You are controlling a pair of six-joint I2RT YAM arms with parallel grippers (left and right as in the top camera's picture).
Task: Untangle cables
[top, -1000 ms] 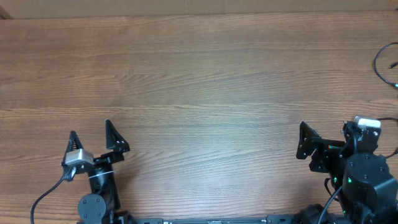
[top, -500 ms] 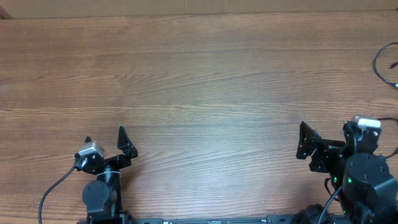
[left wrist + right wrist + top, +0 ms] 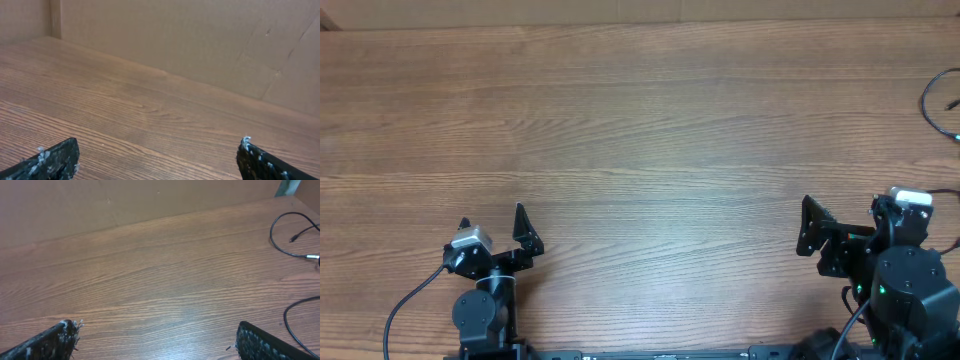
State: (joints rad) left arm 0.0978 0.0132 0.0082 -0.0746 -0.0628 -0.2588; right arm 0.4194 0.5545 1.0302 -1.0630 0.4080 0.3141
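The cables [image 3: 928,104] are thin black cords at the table's far right edge, only partly inside the overhead view. In the right wrist view one cable [image 3: 273,236] loops with small plug ends at the upper right, and a second cord [image 3: 287,322] curves at the lower right. My left gripper [image 3: 492,216] is open and empty at the front left, far from the cables; its fingers [image 3: 160,145] frame bare wood. My right gripper [image 3: 841,204] is open and empty at the front right, with the cables beyond it to the right [image 3: 157,327].
The wooden table [image 3: 650,140] fills the overhead view. A brown cardboard wall [image 3: 175,40] stands along its far edge and shows in the right wrist view too [image 3: 125,200]. A thicker black wire [image 3: 405,310] runs from the left gripper's wrist.
My left gripper has shifted right and turned a little, still open. The right arm and the cables have not moved.
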